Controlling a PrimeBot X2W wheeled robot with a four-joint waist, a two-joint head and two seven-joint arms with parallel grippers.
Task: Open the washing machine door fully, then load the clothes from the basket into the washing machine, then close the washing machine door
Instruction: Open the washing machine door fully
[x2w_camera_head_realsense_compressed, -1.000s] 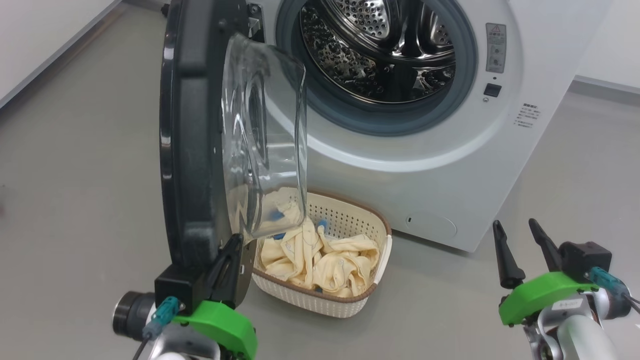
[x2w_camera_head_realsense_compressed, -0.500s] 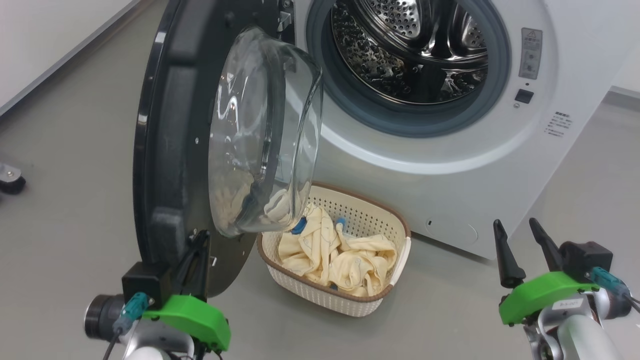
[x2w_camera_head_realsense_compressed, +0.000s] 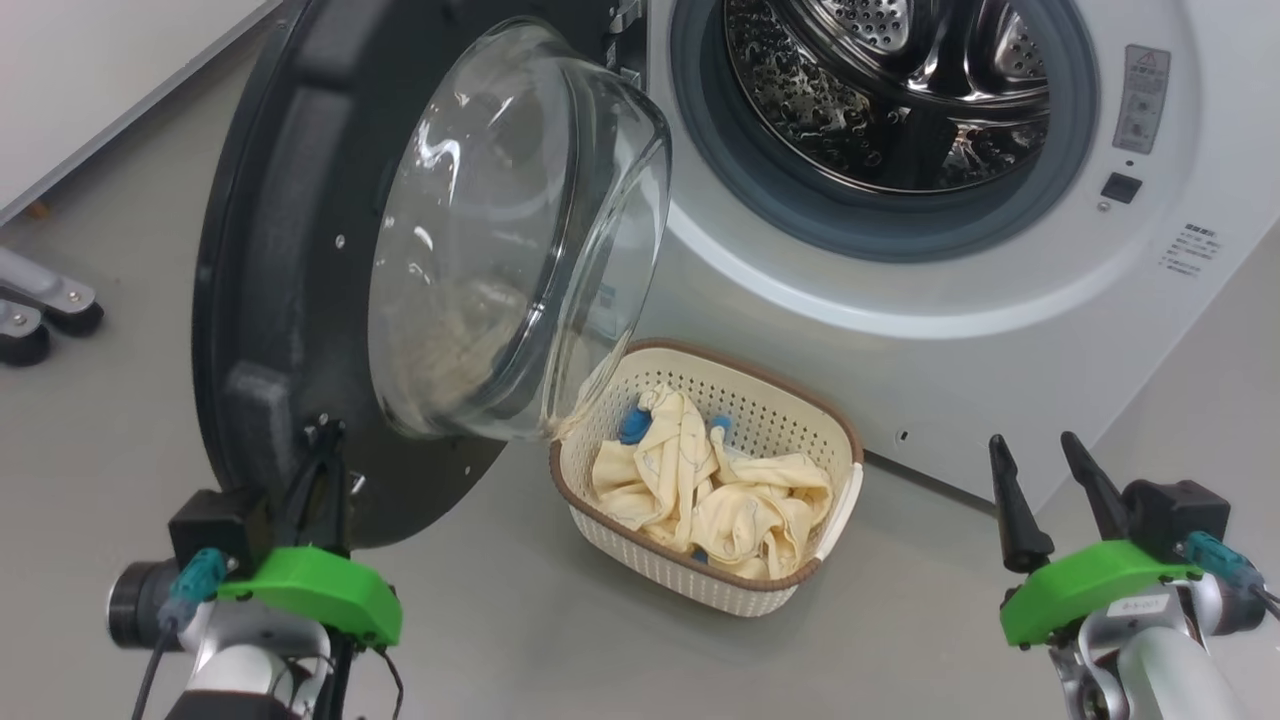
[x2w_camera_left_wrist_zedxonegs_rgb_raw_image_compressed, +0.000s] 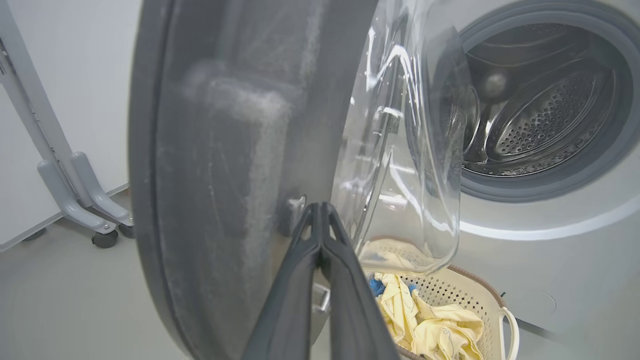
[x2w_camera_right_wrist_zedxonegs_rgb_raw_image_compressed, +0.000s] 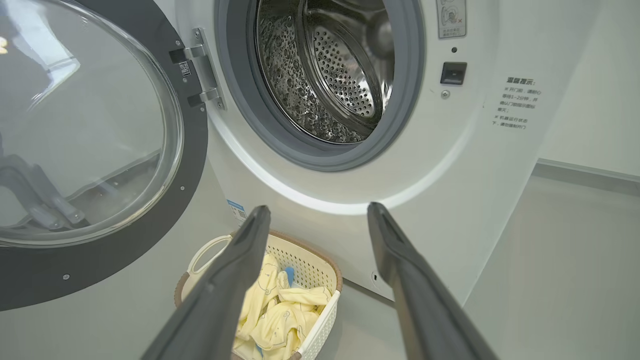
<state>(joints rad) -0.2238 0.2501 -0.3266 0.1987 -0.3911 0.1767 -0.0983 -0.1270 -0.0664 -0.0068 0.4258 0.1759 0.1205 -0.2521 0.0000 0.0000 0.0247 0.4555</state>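
- At the washer front – the washing machine door (x2w_camera_head_realsense_compressed: 290, 260) stands swung out on its hinge (x2w_camera_right_wrist_zedxonegs_rgb_raw_image_compressed: 200, 75) at the left of the opening, black inner face and glass bowl (x2w_camera_head_realsense_compressed: 510, 230) turned toward the camera.
- Mouth of the washing machine (x2w_camera_head_realsense_compressed: 900, 340) is unobstructed; grey seal (x2w_camera_head_realsense_compressed: 860, 235) and steel drum (x2w_camera_head_realsense_compressed: 900, 90) are exposed all round.
- Lower edge of the door hangs above the floor (x2w_camera_head_realsense_compressed: 120, 480). The bowl overhangs the rear left corner of the basket (x2w_camera_head_realsense_compressed: 690, 580) in the head view; touching or apart, cannot tell.
- Open room: bare floor on the right between basket and right pincer (x2w_camera_head_realsense_compressed: 1032, 440), and bare floor in front of the basket. Left of the door, grey caster legs (x2w_camera_head_realsense_compressed: 45, 310) stand near the wall.
- Left pincer (x2w_camera_head_realsense_compressed: 325, 432): fingers pressed together, nothing between them. Tips lie at the lower inner face of the door, beside a small metal latch (x2w_camera_left_wrist_zedxonegs_rgb_raw_image_compressed: 297, 206); actual contact not certain.
- Right pincer: fingers spread wide, empty, held above the floor at the lower right, well apart from door and basket.
- Basket sits on the floor at the foot of the washer, below the opening, between the two pincers.
- The clothes (x2w_camera_head_realsense_compressed: 720, 490) – pale yellow with blue trim – lie heaped inside the basket, below its brown rim. In the right wrist view the heap shows under and beside the left finger.
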